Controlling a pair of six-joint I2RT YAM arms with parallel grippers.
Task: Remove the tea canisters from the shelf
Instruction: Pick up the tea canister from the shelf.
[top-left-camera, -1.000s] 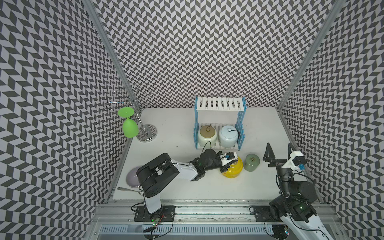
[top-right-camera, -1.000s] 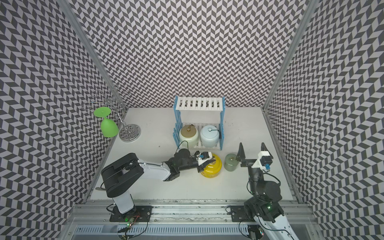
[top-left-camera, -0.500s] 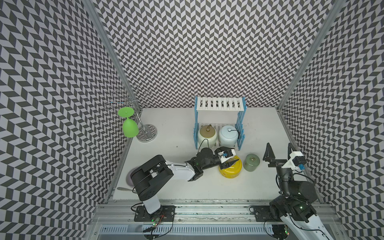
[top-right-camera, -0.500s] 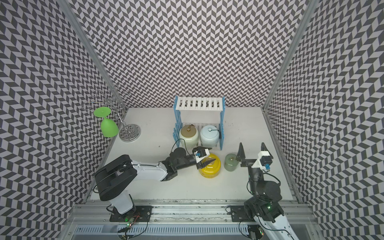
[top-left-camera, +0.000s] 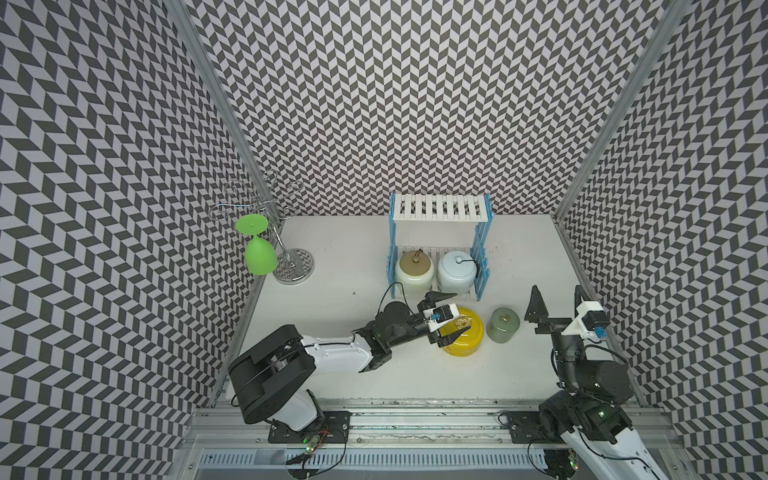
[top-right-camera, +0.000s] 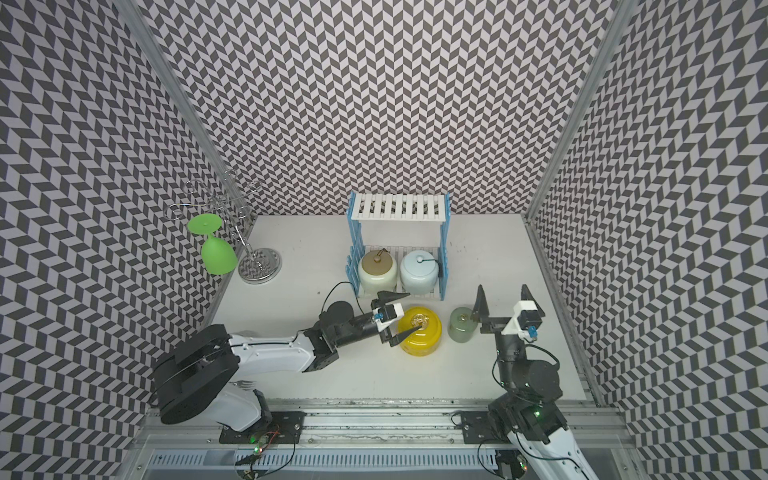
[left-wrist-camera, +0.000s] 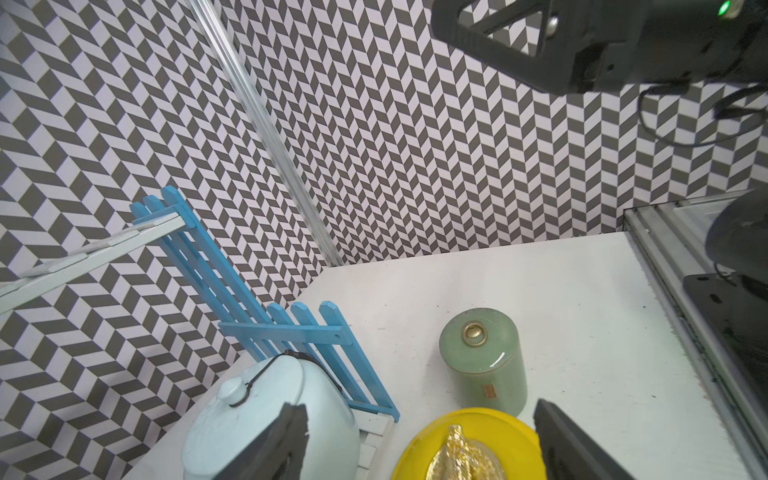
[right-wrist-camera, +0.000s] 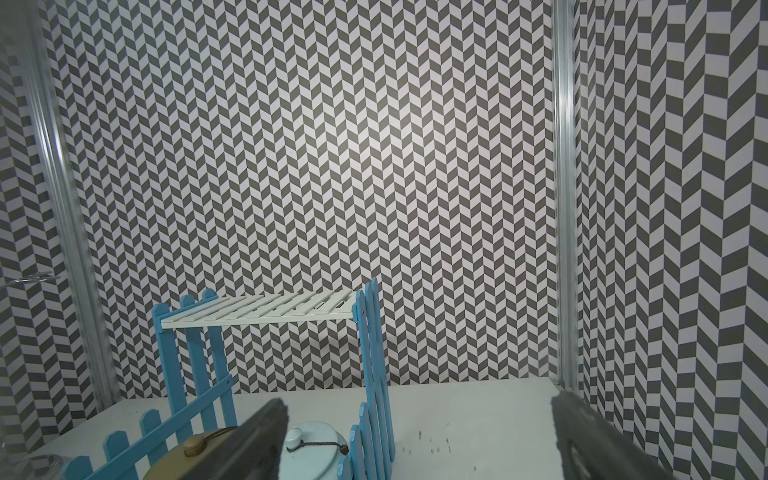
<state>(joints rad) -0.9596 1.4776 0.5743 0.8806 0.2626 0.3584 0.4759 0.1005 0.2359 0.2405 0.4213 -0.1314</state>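
The shelf (top-left-camera: 439, 207) (top-right-camera: 398, 207) stands at the back of the table. On its lower tier sit the cream canister with a tan lid (top-left-camera: 413, 272) (top-right-camera: 377, 274) and the pale blue canister (top-left-camera: 456, 272) (top-right-camera: 419, 272) (left-wrist-camera: 270, 415) (right-wrist-camera: 311, 453). The yellow canister (top-left-camera: 467, 343) (top-right-camera: 419, 343) (left-wrist-camera: 465, 436) and the sage-green canister (top-left-camera: 503, 326) (top-right-camera: 461, 330) (left-wrist-camera: 484, 361) stand on the table in front of the shelf. My left gripper (top-left-camera: 462, 311) (top-right-camera: 415, 311) (left-wrist-camera: 417, 405) is open, its fingers either side of the yellow lid's gold knob and clear of it. My right gripper (top-left-camera: 557, 291) (top-right-camera: 503, 291) (right-wrist-camera: 419, 399) is open and empty, raised to the right of the green canister.
A chrome wire glass stand (top-left-camera: 293, 266) (top-right-camera: 259, 266) stands at the back left, with a green goblet (top-left-camera: 259, 257) (top-right-camera: 218, 257) hanging upside down from it. Patterned walls close three sides. The shelf's top tier holds nothing.
My left gripper was shut on the yellow canister's gold knob; it has opened and let go, and the canister stands on the table. The right arm has not moved.
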